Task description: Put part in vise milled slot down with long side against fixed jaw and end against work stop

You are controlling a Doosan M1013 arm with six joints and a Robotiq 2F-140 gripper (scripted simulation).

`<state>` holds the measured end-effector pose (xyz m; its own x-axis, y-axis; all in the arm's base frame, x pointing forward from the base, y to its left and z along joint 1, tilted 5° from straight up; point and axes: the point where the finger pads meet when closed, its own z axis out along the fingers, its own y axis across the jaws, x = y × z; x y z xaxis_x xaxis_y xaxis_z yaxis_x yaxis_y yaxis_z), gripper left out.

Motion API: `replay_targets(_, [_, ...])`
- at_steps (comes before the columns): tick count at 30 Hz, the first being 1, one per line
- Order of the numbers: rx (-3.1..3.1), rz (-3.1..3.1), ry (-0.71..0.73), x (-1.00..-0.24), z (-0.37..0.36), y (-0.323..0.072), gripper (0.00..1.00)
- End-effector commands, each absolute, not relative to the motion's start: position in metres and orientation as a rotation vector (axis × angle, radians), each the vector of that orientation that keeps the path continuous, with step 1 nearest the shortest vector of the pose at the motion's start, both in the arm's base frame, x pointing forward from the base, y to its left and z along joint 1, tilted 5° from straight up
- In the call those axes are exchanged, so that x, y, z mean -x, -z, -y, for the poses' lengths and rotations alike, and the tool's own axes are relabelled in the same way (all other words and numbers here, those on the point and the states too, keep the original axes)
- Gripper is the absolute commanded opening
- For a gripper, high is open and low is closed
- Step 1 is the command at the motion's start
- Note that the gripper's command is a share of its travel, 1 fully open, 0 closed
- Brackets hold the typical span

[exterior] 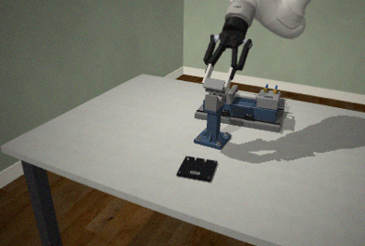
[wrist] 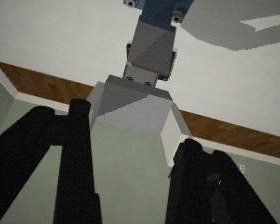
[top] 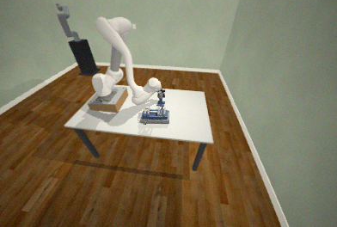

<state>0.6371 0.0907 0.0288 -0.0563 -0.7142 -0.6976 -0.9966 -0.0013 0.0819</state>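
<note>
Overhead, the pincer (exterior: pixel 217 75) grips the grey part (exterior: pixel 214 84) just above the V-block (exterior: pixel 214 102), with the vise (exterior: pixel 253 107) just in front on the tabletop (exterior: pixel 116 135).

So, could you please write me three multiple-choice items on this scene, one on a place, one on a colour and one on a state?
1. Where is the grey rectangular block?
A. On the black infeed plate
B. Between the gripper's fingers, above the V-block
C. In the vise

2. What colour is the V-block's post?
A. Blue
B. Red
C. Yellow

3. What is the black two-finger gripper doing?
A. Open, empty
B. Shut on nothing
C. Shut on the block

Key: 1 B, the exterior view shows it held over the grey V-block; 2 A, post and foot are blue; 3 C, both fingers flank the block.
</note>
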Motion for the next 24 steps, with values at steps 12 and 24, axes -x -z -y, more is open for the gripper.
replay_targets(12, [1.761, -1.826, -0.802, -0.6377, -0.0899, -0.0317, 0.00])
replay_targets(24, [1.780, -1.845, -0.782, -0.6372, -0.0908, -0.0292, 0.00])
